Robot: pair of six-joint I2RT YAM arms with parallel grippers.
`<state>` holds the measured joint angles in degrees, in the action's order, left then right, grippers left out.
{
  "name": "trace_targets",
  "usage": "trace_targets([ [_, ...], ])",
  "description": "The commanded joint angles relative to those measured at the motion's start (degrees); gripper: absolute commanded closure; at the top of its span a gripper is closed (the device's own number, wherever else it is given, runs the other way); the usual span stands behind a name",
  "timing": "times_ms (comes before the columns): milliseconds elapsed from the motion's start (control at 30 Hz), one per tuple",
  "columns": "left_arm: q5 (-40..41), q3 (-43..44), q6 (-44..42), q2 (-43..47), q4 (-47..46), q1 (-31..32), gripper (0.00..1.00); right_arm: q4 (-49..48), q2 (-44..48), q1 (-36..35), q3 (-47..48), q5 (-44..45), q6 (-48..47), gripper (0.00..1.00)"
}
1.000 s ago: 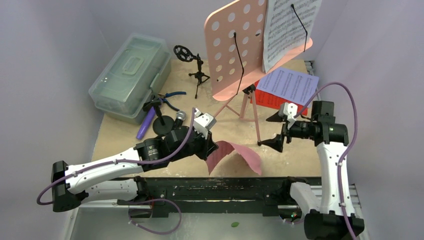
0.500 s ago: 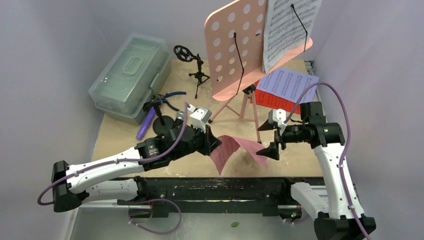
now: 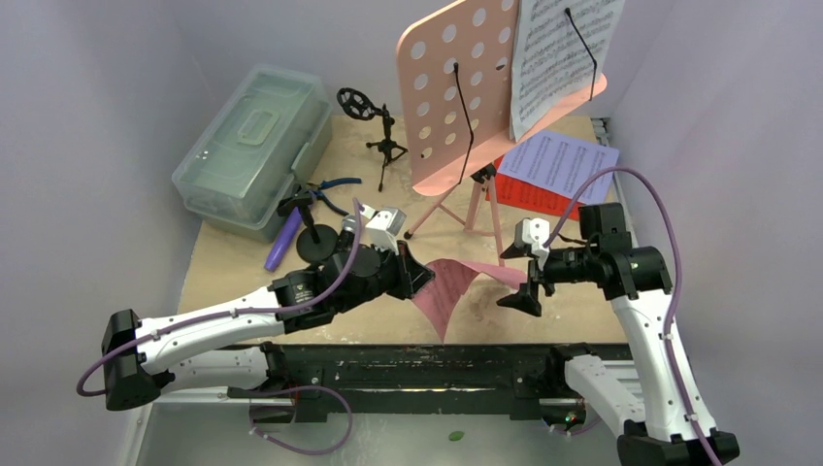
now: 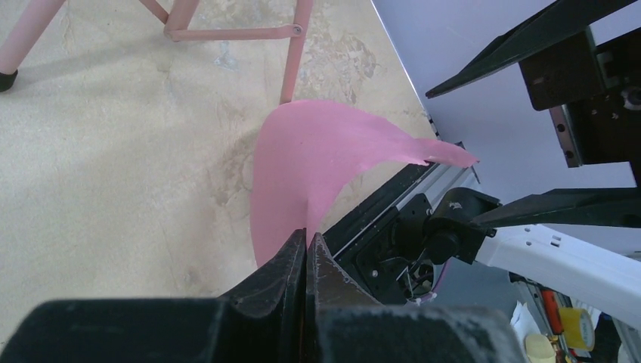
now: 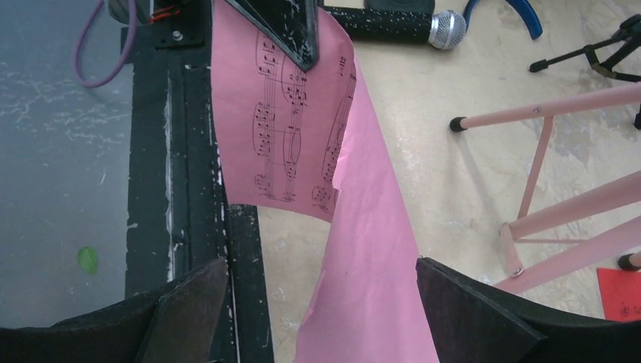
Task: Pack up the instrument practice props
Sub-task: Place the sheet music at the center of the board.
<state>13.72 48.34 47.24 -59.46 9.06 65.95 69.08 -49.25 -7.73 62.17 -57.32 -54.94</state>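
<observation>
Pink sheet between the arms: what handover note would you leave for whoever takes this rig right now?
Left gripper: shut on the pink sheet, held curled above the table.
Right gripper: open, jaws either side of the sheet's free end, not gripping.
Elsewhere: white page on the music stand; lilac page over red page on the table; purple microphone, black microphone and tripod at the left, by the closed case.
Done: nothing visibly packed. Left: every prop.
</observation>
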Motion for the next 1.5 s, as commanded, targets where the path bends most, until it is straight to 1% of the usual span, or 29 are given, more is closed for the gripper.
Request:
trace_targets([
  [0, 0.63, -0.92, 1.62, 1.28, -4.27, -0.39, 1.0, -5.36, 1.43, -0.87, -2.6, 6.02, 4.06, 0.02],
  [67, 0.46, -1.47, 1.66, 1.57, -4.69, -0.47, 1.0, -7.54, 1.93, -1.19, -3.68, 8.19, 5.17, 0.03],
  [133, 0.14, -1.91, 1.63, 1.69, -4.92, -0.45, 1.0, -9.24, 2.16, -1.28, -4.34, 10.01, 5.95, 0.06],
  [233, -0.26, -2.29, 1.69, 1.95, -5.25, -0.46, 1.0, -11.06, 2.06, -1.45, -4.79, 11.62, 6.6, 0.15],
  [300, -0.63, -2.58, 1.58, 2.14, -5.56, -0.47, 1.0, -12.28, 1.93, -1.49, -5.18, 12.4, 7.0, 0.25],
  [367, -1.11, -2.76, 1.53, 2.33, -5.88, -0.45, 1.0, -13.21, 1.78, -1.54, -5.45, 12.75, 7.25, 0.42],
  [533, -1.83, -3.07, 1.04, 2.51, -5.92, -0.47, 1.0, -13.35, 0.59, -1.54, -5.24, 11.23, 6.56, 0.99],
  [633, -0.97, -3.4, 0.43, 2.97, -4.9, -0.46, 1.0, -12.11, -0.27, -1.59, -3.43, 11.2, 6.01, 1.0],
  [667, -0.45, -3.36, -0.06, 3.21, -4.21, -0.47, 0.97, -12.05, -0.55, -1.55, -2.48, 12.42, 6.51, 1.0],
  [733, 0.8, -3.2, -1.41, 3.82, -2.39, -0.47, 0.77, -12.85, -1.17, -1.52, 0.4, 14.12, 8.55, 1.0],
  [800, 1.72, -3.06, -4.15, 4.67, -0.73, -0.47, 0.56, -12.93, -1.66, -1.55, 2.56, 19.73, 10.3, 1.0],
  [833, 2.2, -2.69, -5.83, 4.97, 0.52, -0.47, 0.44, -12.92, -1.71, -1.56, 3.29, 23.78, 10.65, 1.0],
  [867, 2.85, -2.19, -7.69, 5.11, 1.98, -0.47, 0.34, -13.17, -1.6, -1.45, 3.79, 26.87, 11.04, 1.0],
  [900, 3.95, -1.4, -9.66, 5.14, 3.65, -0.47, 0.26, -13.53, -1.24, -1.49, 3.98, 29.82, 11.43, 1.0],
  [967, 6.22, 0.48, -15.06, 4.79, 7.57, -0.47, 0.18, -15.01, -0.45, -1.37, 3.89, 35.56, 12.4, 1.0],
  [1100, 10.3, 4.39, -26.29, 3.54, 13.64, -0.47, 0.13, -21.84, 1.2, -0.05, 2.21, 47.02, 16.27, 1.0],
  [1167, 11.7, 5.21, -32.16, 3.3, 14.99, -0.42, 0.12, -27.03, 2.05, 2.53, 0.45, 50.78, 18.59, 1.0],
  [1200, 12.67, 5.22, -34.8, 3.44, 15.27, -0.47, 0.1, -29.79, 2.21, 4.12, -0.34, 51.86, 19.78, 1.0],
  [1300, 17.16, 3.01, -40.22, 4.75, 13.93, -0.45, 0.01, -36.34, 0.79, 10.63, -2.17, 52.09, 22.89, 1.0],
  [1433, 22.72, -3.47, -42.84, 7.29, 9.9, -0.47, 0.0, -44.24, -4.29, 16.54, -4.04, 51.76, 27.92, 1.0],
  [1467, 23.66, -3.88, -42.95, 7.37, 10.25, -0.47, 0.0, -46.65, -5.6, 17.54, -4.56, 51.8, 29.47, 1.0],
])
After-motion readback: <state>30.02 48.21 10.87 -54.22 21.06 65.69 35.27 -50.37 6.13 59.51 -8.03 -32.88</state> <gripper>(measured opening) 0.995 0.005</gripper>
